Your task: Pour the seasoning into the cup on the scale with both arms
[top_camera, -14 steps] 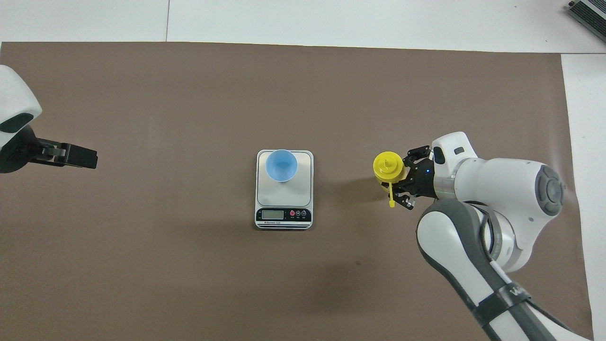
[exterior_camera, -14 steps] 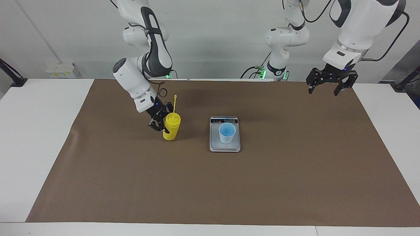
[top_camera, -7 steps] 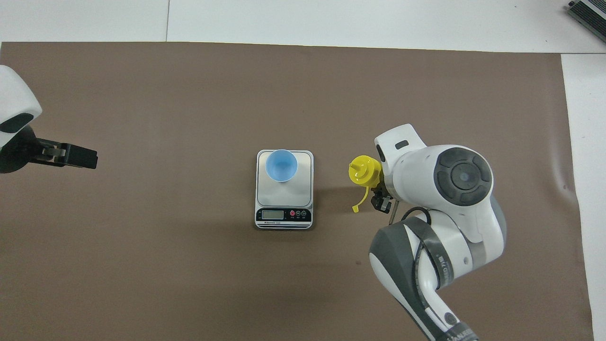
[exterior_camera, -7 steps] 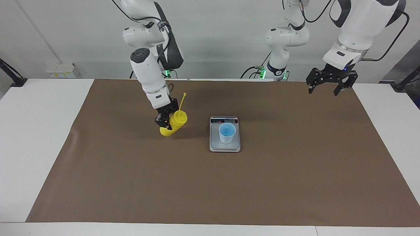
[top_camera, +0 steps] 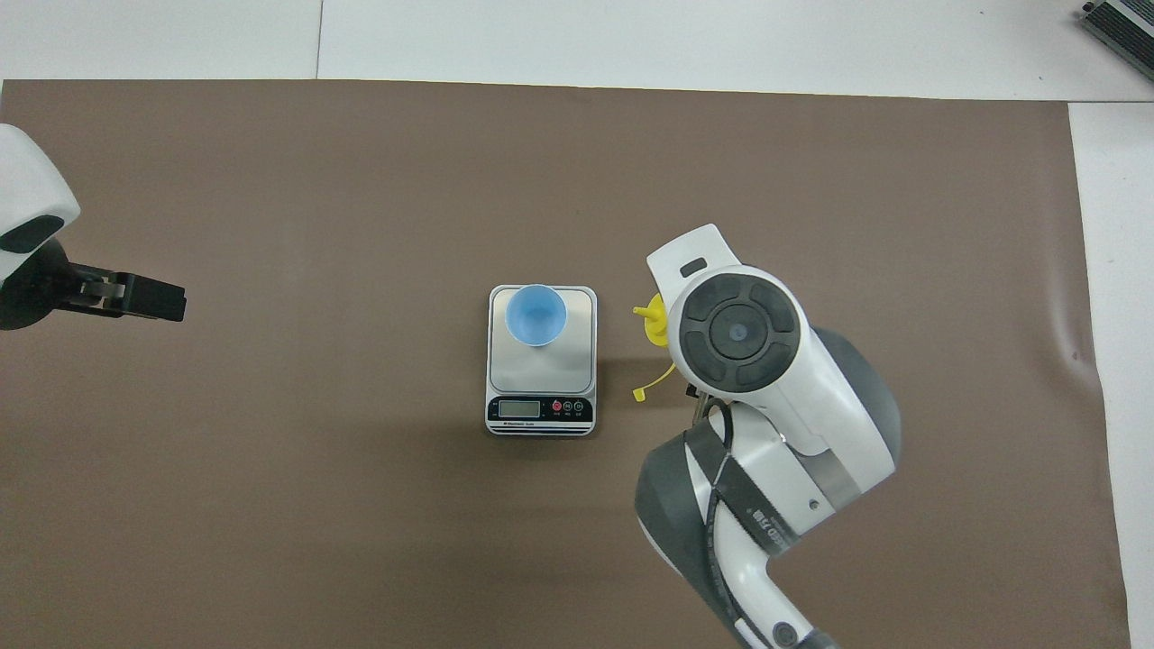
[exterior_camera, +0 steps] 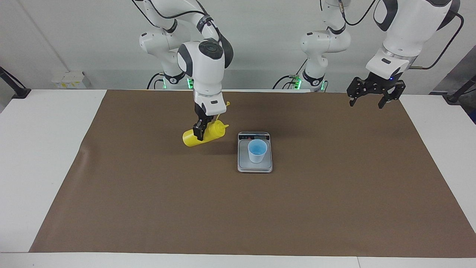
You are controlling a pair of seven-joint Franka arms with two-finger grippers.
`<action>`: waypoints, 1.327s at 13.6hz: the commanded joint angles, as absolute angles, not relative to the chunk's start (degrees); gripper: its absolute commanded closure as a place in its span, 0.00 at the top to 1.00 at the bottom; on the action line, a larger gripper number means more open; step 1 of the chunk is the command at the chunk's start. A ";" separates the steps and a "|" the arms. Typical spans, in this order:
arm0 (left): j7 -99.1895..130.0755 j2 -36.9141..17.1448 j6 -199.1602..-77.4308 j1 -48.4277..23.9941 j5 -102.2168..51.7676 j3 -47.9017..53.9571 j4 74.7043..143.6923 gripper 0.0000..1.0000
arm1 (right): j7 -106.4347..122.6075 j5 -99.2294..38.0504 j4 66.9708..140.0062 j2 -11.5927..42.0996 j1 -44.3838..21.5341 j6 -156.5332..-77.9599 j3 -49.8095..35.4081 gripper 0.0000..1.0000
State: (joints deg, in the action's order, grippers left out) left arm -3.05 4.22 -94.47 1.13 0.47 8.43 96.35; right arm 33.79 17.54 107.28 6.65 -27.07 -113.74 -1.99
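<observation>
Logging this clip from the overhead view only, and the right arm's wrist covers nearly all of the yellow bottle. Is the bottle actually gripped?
Observer: Yes. The facing view shows the right gripper shut across the body of the yellow bottle.
Operator: How is it tilted?
Observer: Nearly on its side, with the nozzle pointing toward the scale.
Operator: Is the nozzle over the cup?
Observer: No. It stops short of the scale's edge, so it is not above the cup.
Operator: And the left arm?
Observer: It waits. The left gripper is raised over the brown mat at its own end, with its fingers open.
</observation>
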 commanded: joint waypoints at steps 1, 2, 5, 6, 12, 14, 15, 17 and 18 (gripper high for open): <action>-3.96 4.92 -93.60 2.20 -0.53 8.79 96.77 1.00 | 29.88 23.09 99.70 11.23 -29.26 -107.69 -2.20 0.00; -3.96 4.92 -93.60 2.20 -0.53 8.79 96.77 1.00 | 29.36 24.42 97.75 12.82 -29.70 -105.32 -2.28 0.00; -3.96 4.92 -93.60 2.20 -0.53 8.79 96.77 1.00 | 28.74 30.74 89.15 18.26 -34.10 -94.86 -2.55 0.00; -3.96 4.92 -93.60 2.20 -0.53 8.79 96.77 1.00 | 28.48 31.54 87.73 19.93 -35.41 -93.62 -2.37 0.00; -3.96 4.92 -93.60 2.20 -0.53 8.79 96.77 1.00 | 25.49 43.66 76.20 30.93 -36.65 -92.20 -2.55 0.00; -3.96 4.92 -93.60 2.20 -0.53 8.79 96.77 1.00 | 25.49 46.93 76.99 31.20 -38.66 -92.11 -2.72 0.00; -3.96 4.92 -93.60 2.20 -0.53 8.79 96.77 1.00 | 25.58 47.28 77.78 31.11 -38.85 -92.02 -2.81 0.00; -4.04 4.92 -93.60 2.20 -0.53 8.79 96.77 1.00 | 26.01 47.81 78.66 31.03 -39.02 -91.58 -2.73 0.00; -3.96 4.92 -93.60 2.20 -0.53 8.79 96.77 1.00 | 26.10 48.16 79.79 30.85 -39.20 -91.58 -2.72 0.00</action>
State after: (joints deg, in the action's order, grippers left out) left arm -3.05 4.22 -94.44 1.13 0.47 8.43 96.35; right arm 26.09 45.60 79.26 31.05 -39.13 -93.03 -2.29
